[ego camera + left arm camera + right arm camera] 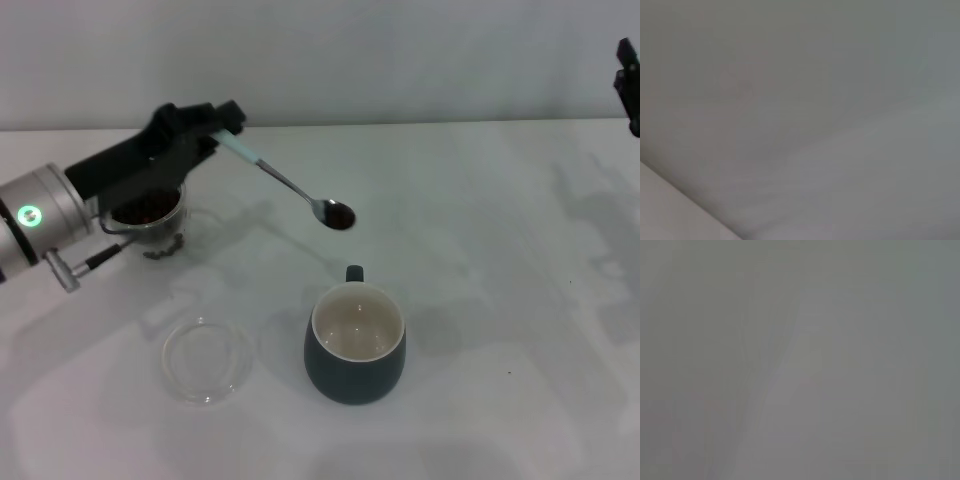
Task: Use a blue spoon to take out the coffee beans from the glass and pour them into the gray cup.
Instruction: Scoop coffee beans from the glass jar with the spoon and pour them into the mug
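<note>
The left gripper (pixel 225 125) is up over the far left part of the white desk (pixel 500 300). Its fingers are clamped on the pale blue handle of the blue spoon (pixel 290 185). The spoon slants down toward the middle of the desk. Its shiny bowl holds a few dark coffee beans (pixel 341 216) and hangs in the air, behind the gray cup (pixel 355 342). The cup stands upright and its white inside looks bare. The glass (pixel 150 222) sits under the left arm, with more beans in it. A flat clear dish (pixel 207 358) lies left of the cup. The right gripper (pixel 629 85) is parked at the far right edge; I cannot tell how its fingers are.
</note>
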Motion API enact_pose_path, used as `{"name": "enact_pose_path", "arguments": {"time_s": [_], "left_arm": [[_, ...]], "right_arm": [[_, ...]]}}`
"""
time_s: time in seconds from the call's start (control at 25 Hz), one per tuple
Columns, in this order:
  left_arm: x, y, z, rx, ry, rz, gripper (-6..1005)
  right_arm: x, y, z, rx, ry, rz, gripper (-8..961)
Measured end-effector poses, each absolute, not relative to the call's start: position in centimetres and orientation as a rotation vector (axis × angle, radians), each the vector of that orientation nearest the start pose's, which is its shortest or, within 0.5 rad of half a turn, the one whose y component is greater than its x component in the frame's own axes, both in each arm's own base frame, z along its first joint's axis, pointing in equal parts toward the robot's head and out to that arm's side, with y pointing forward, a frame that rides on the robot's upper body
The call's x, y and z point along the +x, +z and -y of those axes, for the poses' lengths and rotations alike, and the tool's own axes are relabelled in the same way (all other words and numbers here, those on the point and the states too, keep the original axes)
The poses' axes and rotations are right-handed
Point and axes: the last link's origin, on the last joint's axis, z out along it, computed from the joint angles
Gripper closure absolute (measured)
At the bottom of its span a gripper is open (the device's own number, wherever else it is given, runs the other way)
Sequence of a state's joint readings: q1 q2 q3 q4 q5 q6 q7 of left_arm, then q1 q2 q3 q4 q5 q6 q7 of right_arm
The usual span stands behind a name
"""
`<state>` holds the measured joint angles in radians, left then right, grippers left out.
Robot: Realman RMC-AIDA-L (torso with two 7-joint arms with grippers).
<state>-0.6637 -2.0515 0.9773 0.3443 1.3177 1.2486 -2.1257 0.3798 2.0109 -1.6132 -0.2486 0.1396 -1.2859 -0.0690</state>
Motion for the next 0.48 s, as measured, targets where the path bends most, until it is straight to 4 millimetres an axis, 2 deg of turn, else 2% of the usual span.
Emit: {"name": "enact_pose_path", "arguments": {"time_s": [0.24,0.48], "left_arm": [[-21.2,-3.2,-37.8,-2.14,-1.303,1.821,866],[-21.6,-3.4,-37.3,-2.147,-1.284,1.826,866]], "right_arm": [[32.7,5.7,-33.9,-1.501,0.568,-0.1,378],[33.1,5.5,-33.9,-1.51,0.549,-0.119,378]]}}
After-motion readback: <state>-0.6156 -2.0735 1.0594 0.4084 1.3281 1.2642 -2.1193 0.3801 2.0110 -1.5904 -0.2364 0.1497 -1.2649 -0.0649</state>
